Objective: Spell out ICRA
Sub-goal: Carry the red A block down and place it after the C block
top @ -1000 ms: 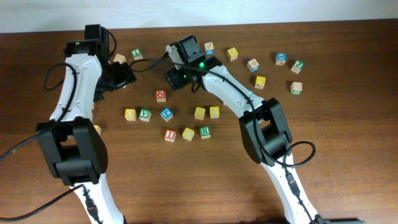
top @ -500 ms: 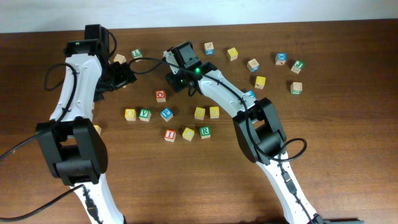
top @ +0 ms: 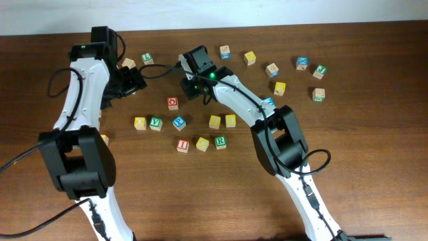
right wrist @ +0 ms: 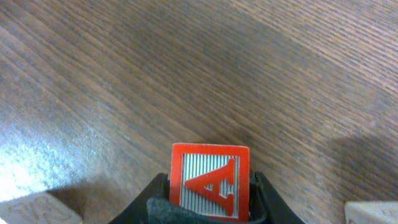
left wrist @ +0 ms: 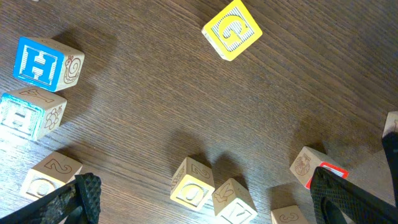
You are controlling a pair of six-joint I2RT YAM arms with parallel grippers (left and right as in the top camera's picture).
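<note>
A red I cube, a yellow-faced cube and a green R cube lie side by side in a row at mid-table. The red A cube sits between the dark fingers of my right gripper, which is shut on it just above the wood. In the overhead view the right gripper hangs behind the row and hides the A. My left gripper is at the back left. Its jaws stand wide open in the wrist view over loose cubes, holding nothing.
Loose cubes lie round the row: a red one, yellow, green, blue and two yellow. Several more are scattered at the back right. A yellow G cube and a blue H cube lie under the left wrist.
The right gripper's jaws have closed onto the red A cube and the arm has shifted slightly. The left arm has not moved.
</note>
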